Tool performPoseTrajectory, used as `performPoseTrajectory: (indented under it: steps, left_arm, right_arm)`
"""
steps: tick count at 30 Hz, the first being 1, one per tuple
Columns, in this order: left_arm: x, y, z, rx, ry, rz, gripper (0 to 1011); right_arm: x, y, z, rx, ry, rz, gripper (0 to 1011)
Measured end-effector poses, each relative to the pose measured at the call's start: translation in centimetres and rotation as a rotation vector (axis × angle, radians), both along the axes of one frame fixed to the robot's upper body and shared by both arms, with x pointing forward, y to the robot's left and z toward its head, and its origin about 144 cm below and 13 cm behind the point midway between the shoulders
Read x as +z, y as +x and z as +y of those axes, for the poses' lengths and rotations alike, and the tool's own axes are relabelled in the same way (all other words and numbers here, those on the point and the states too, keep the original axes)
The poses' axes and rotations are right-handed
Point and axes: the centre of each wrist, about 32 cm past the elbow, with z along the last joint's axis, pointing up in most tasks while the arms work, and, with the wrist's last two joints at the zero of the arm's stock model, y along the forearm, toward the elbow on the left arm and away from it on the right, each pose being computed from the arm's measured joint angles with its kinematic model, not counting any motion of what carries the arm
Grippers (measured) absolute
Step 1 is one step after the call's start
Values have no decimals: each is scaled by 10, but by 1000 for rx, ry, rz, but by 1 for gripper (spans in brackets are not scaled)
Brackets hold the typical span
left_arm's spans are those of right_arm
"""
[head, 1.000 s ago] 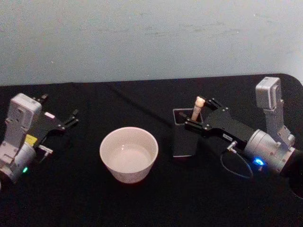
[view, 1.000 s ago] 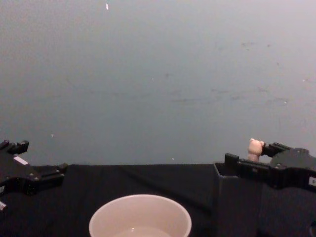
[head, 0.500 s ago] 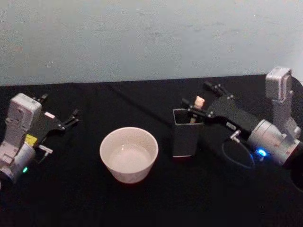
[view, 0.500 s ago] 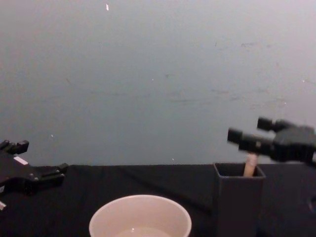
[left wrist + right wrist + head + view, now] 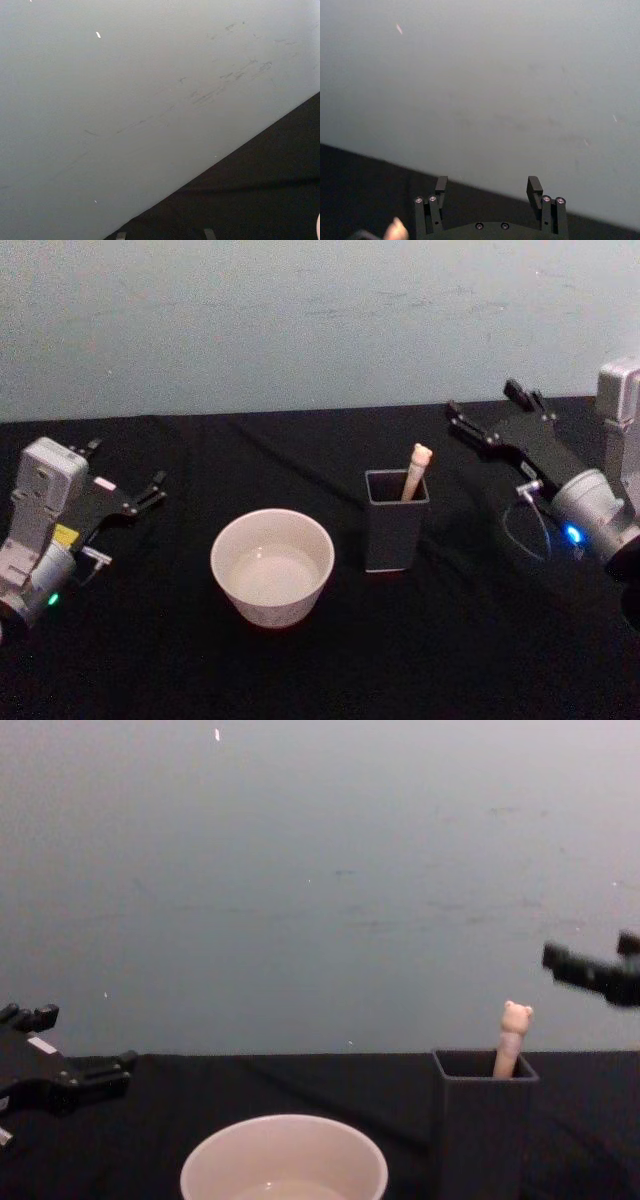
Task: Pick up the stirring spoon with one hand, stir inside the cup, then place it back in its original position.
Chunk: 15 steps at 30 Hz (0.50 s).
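Observation:
The stirring spoon (image 5: 414, 470) stands in the dark grey square holder (image 5: 396, 522), its beige bear-topped handle (image 5: 514, 1038) leaning out over the rim; its bowl is hidden inside. Left of the holder (image 5: 483, 1120) sits the wide cream cup (image 5: 272, 565), whose rim shows low in the chest view (image 5: 284, 1160). My right gripper (image 5: 482, 400) (image 5: 590, 960) hangs open and empty, raised up and off to the right of the holder. Its two fingers stand apart in the right wrist view (image 5: 487, 186), with the bear head (image 5: 396, 230) below them. My left gripper (image 5: 125, 465) rests open at the far left (image 5: 85, 1040).
A black cloth (image 5: 320, 670) covers the table, ending at a pale wall (image 5: 300, 320) behind. A thin ridge in the cloth (image 5: 290, 455) runs from the back toward the holder. A cable loop (image 5: 520, 535) hangs from my right wrist.
My right gripper let go of the spoon handle, rose and drew back to the right. The spoon stays in the holder. The left arm has not moved.

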Motion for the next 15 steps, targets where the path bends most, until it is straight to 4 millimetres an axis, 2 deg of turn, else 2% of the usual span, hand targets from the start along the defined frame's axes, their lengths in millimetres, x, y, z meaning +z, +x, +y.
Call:
performPoseTrajectory:
  steps: [6, 15]
  left_arm:
    - [0, 0, 0, 0, 0, 0, 1001]
    - [0, 0, 0, 0, 0, 0, 1001]
  right_arm:
    - [-23, -3, 1, -33, -43, 107, 1000]
    - [-40, -7, 6, -22, -74, 181, 1000]
